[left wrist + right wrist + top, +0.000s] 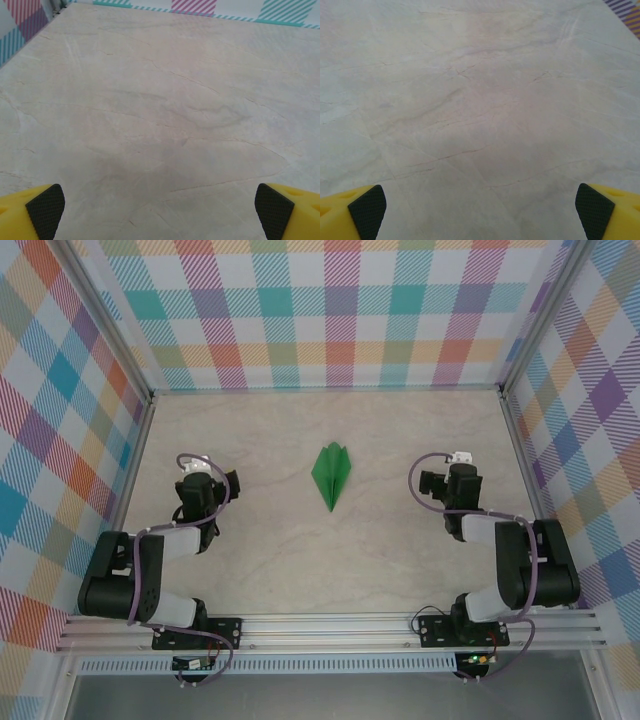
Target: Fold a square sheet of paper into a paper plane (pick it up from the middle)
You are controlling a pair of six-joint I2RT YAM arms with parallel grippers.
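The left gripper [160,212] is standing with its jaws wide apart, its black pads [46,210] hanging over the marbled table [165,100] and clamping nothing. The right gripper [480,212] is standing the same way, jaws spread and unloaded. The paper plane [331,472] is lying flat on the table between the two grippers, well apart from both, with its narrow tip pointing toward the arm bases.

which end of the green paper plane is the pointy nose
The near end, lower in the top view: the paper plane narrows to a sharp tip there, while the far end flares wide.
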